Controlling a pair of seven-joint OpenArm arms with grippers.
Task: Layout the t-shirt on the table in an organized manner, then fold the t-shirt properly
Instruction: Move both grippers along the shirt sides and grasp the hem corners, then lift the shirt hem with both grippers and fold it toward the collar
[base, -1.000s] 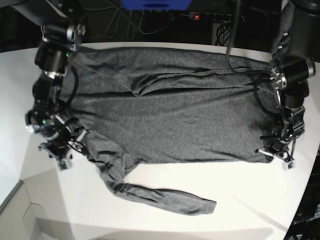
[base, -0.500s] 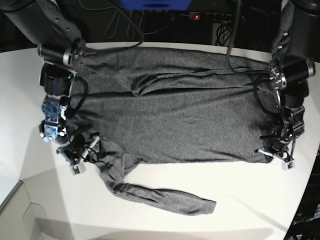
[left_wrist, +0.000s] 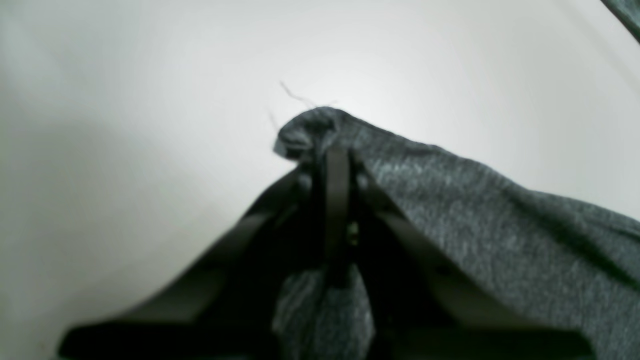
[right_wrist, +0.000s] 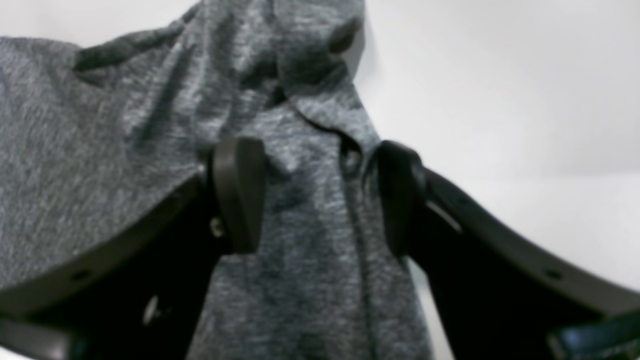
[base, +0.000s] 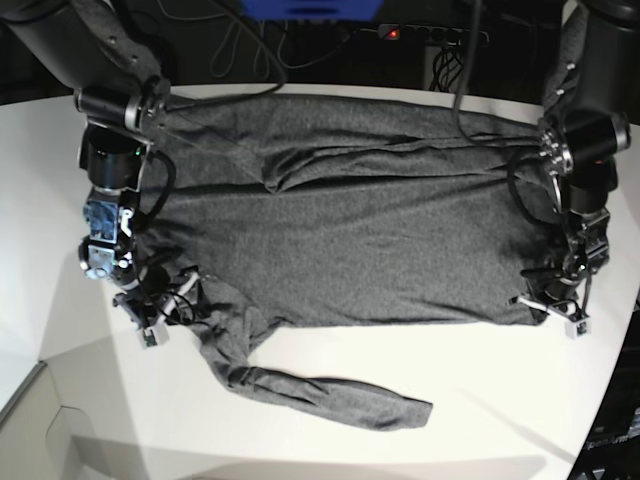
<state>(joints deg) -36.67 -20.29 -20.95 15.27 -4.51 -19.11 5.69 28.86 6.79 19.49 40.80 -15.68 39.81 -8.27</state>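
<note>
The dark grey t-shirt (base: 350, 220) lies spread across the white table (base: 480, 380), with one long sleeve (base: 330, 392) trailing toward the front. My left gripper (base: 550, 300) is shut on the shirt's lower corner; in the left wrist view the jaws (left_wrist: 332, 150) pinch a small bunch of cloth (left_wrist: 500, 240) just above the table (left_wrist: 125, 100). My right gripper (base: 165, 310) is at the shoulder where the sleeve begins. In the right wrist view it (right_wrist: 317, 195) is open, its two pads straddling a fold of the shirt (right_wrist: 100, 125).
A power strip with a red light (base: 430, 33), cables and a blue object (base: 310, 8) sit behind the table's back edge. The table's curved edge runs along the lower left (base: 40, 370) and right (base: 625, 330).
My right gripper has moved from the bare table left of the shirt inward onto the shoulder cloth, then held still. The left arm and its held corner have not moved.
</note>
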